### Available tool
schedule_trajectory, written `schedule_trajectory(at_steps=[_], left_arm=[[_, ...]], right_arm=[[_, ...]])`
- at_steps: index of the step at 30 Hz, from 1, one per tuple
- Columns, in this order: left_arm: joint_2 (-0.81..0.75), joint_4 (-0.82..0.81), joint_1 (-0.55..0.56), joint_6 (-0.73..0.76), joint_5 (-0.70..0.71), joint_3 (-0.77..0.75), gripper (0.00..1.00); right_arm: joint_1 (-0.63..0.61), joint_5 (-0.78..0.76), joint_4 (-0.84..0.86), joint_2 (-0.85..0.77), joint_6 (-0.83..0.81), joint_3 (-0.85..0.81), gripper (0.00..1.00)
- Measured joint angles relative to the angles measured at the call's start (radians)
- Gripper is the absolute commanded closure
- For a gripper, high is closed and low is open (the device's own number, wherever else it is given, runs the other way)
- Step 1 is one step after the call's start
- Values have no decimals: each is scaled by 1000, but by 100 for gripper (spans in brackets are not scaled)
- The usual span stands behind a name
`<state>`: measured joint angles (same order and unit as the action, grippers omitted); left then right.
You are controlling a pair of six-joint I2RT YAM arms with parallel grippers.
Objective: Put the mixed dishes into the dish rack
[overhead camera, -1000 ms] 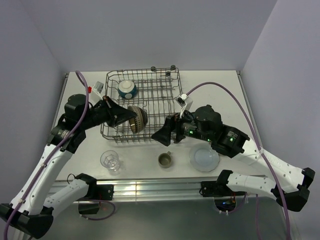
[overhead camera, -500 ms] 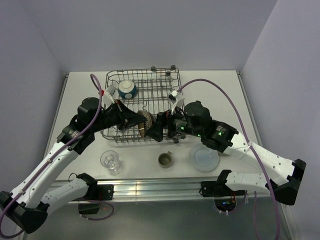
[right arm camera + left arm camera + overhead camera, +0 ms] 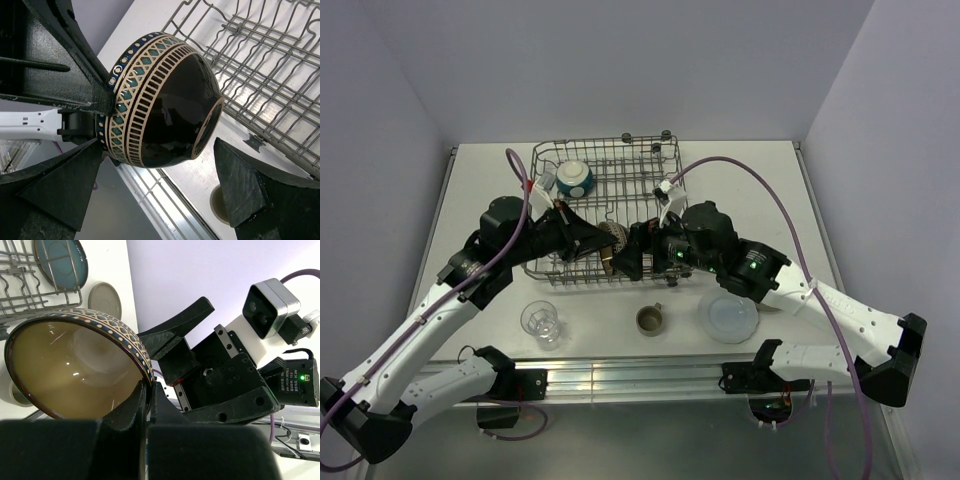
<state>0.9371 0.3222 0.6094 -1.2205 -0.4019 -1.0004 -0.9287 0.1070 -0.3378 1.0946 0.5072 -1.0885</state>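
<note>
Left gripper (image 3: 148,401) pinching dark brown bowl (image 3: 165,105), white table (image 3: 760,190), lavender walls (image 3: 620,70)

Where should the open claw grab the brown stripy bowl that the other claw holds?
Probably the free rim, opposite where the left gripper pinches it, coming in from where the right gripper hovers open. The dark brown bowl is tipped sideways; its belly is round and glossy, so likely slippery, while the thin rim fits between fingers.
</note>
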Motion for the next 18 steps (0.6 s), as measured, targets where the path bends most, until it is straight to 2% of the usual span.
schedule_trajectory(at_steps=[7,12,18], left_arm=[[15,-5,20,0,17,0,100],[21,-5,24,0,27,0,100],[23,-12,31,0,35,0,100]], right_arm=[[-1,-2,3,2,0,-7,6],[-1,-12,10,2,2,-11,17],[-1,-19,10,3,8,-11,16]])
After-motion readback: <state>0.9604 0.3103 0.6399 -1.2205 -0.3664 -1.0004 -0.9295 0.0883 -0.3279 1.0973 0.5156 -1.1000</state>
